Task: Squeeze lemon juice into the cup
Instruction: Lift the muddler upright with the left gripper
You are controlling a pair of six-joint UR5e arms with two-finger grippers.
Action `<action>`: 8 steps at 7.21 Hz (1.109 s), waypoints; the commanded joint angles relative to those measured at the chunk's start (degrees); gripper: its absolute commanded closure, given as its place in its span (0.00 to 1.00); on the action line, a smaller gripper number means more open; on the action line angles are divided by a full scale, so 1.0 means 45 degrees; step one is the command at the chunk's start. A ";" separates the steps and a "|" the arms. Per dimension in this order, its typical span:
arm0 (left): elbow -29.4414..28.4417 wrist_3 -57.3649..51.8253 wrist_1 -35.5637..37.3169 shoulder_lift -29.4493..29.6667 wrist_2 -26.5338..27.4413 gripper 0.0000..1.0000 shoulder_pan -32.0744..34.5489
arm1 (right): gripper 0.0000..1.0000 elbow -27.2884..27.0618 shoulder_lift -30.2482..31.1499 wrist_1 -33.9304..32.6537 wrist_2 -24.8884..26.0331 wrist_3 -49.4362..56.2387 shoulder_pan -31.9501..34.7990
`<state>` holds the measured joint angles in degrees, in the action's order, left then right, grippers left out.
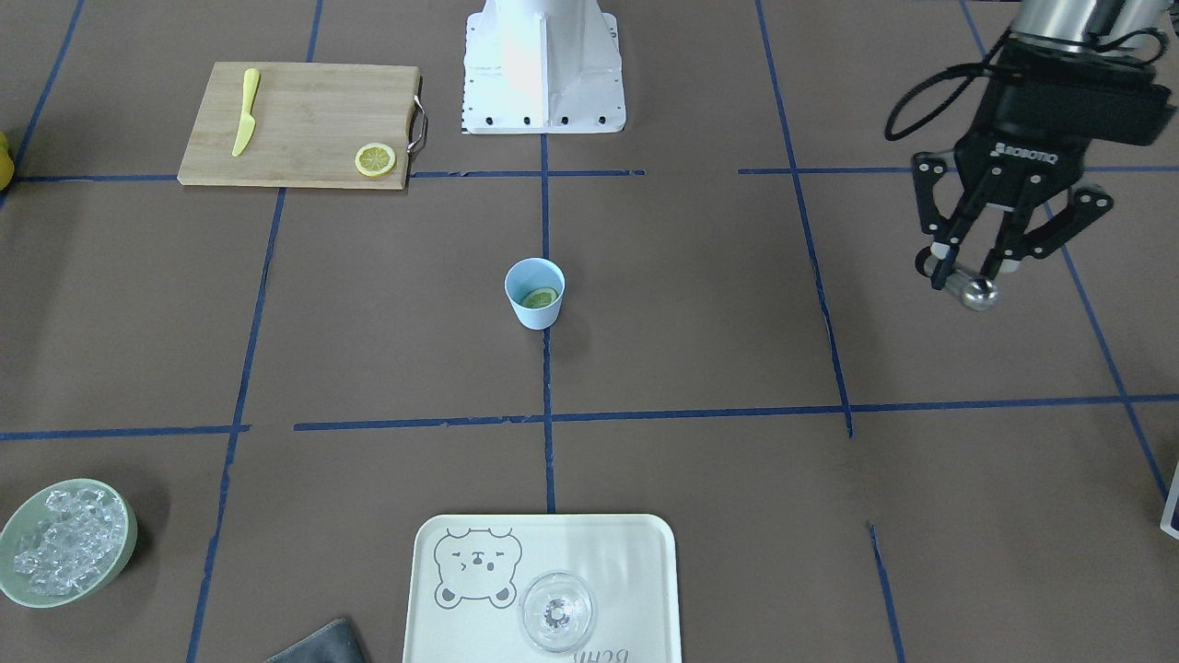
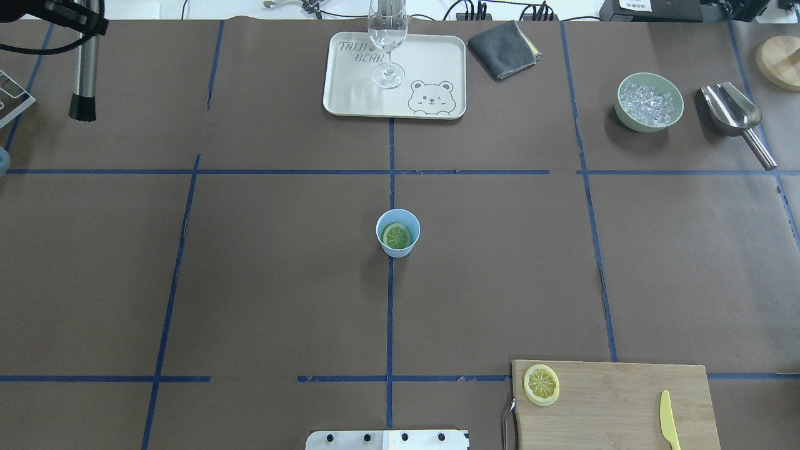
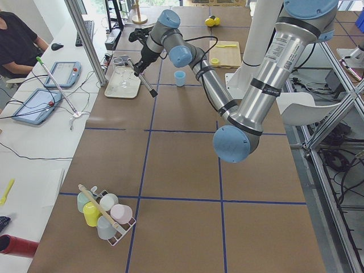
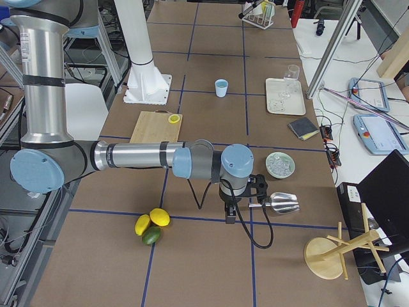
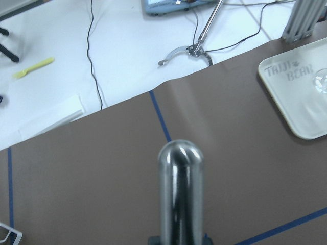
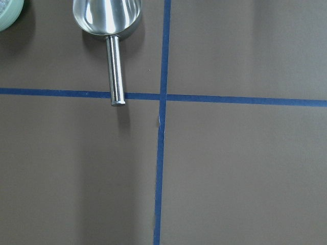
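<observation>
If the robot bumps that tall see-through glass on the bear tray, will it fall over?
Probably. The glass stands on a thin stem over a small foot, so a nudge high up would likely tip it. It looks like thin clear glass, so it may break.

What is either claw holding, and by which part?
The left claw grips a metal rod near its rounded end. Whether the right claw holds anything cannot be told.

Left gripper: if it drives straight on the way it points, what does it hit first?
The left gripper would probably meet bare table, clear of the tray; its wrist view shows nothing else in line. The metal rod it holds may touch first; height is unclear.
</observation>
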<state>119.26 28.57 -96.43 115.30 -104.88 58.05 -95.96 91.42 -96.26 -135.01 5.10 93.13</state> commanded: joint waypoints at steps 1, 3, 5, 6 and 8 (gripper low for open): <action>0.0352 0.2428 -0.1709 0.0062 0.2800 1.00 -0.2205 | 0.00 -0.0023 0.0152 -0.0016 -0.0037 0.0000 0.0008; 0.0295 0.4716 -0.2083 0.0101 0.6241 1.00 -0.4859 | 0.00 -0.0062 0.0349 0.0004 -0.0153 0.0000 0.0008; 0.0334 0.5331 -0.3133 0.0547 0.7838 1.00 -0.6082 | 0.00 -0.0062 0.0349 0.0004 -0.0154 0.0000 0.0008; 0.0237 0.5254 -0.4166 0.0550 0.7858 1.00 -0.6083 | 0.00 -0.0082 0.0329 0.0023 -0.0154 0.0020 0.0027; -0.0134 0.5330 -0.5558 0.0570 0.7916 1.00 -0.6413 | 0.00 -0.0082 0.0310 0.0023 -0.0154 0.0020 0.0027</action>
<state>119.36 52.16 -117.91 117.74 -69.58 30.22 -96.31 92.86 -96.16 -135.70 5.17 93.24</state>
